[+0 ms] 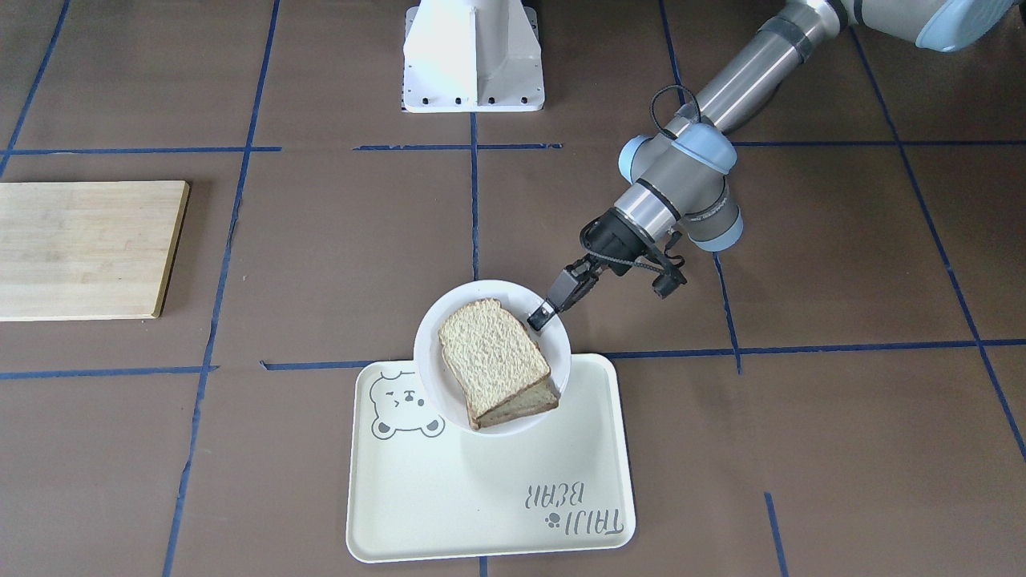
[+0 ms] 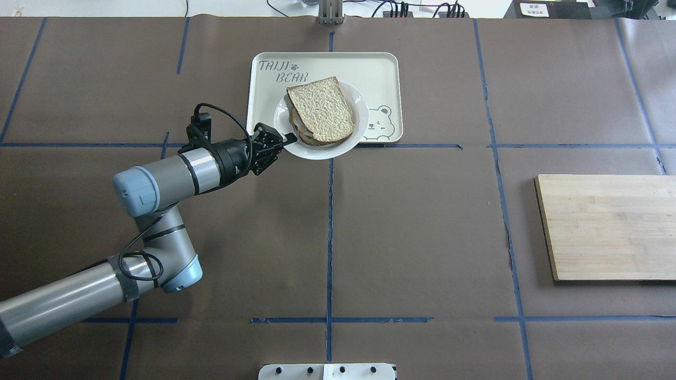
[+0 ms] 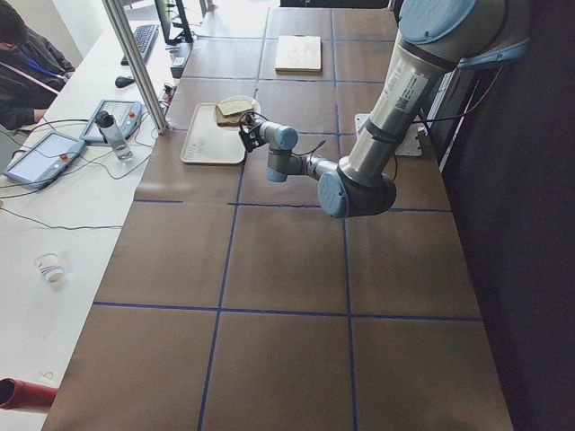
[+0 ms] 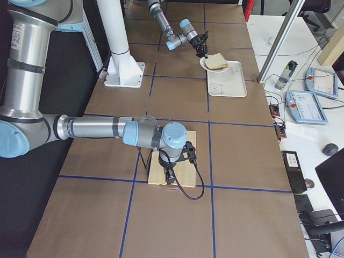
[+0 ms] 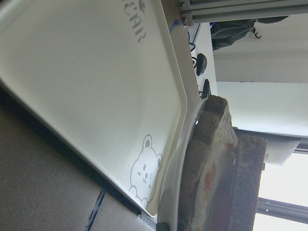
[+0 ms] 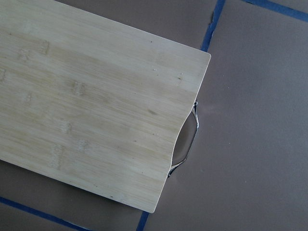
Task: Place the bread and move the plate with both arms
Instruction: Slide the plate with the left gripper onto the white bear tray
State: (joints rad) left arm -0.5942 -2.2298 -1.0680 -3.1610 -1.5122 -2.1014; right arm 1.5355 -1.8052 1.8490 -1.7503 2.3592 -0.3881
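Across the table (image 2: pixel 422 237) from the robot's base lies a cream rectangular tray (image 2: pixel 264 100). Grey lettering (image 2: pixel 282 72) in one corner reads "TAIJI BEAR", with a small paw print after the first word. A drawn bear face (image 2: pixel 379 120) with one eye winking sits in the corner diagonally opposite. I can make out no other writing on the table things.

The plate (image 2: pixel 311 150), round and plain white, sits over the tray's edge nearest the robot. Part of it is above the tray and part hangs out over the brown table cover. It is held well clear of the tray. On the plate is the bread (image 2: pixel 320 108), pale rough face up with a thin brown crust. It lies on top of a darker slice (image 1: pixel 521 409) that peeks out beneath it.

The left gripper (image 2: pixel 288 140) reaches in low from the robot's left side. Its black fingers are pinched together on the plate's rim, on the side toward the robot. From the left wrist camera the plate and stacked slices show edge-on, close by the tray's bear.

Well apart, on the robot's right, lies a bamboo cutting board (image 2: pixel 607 227) with a metal handle (image 6: pixel 187 139) at one end. The right gripper (image 4: pixel 171 174) hangs over that board. It shows only from the side camera, so I cannot tell whether its fingers are spread or together.
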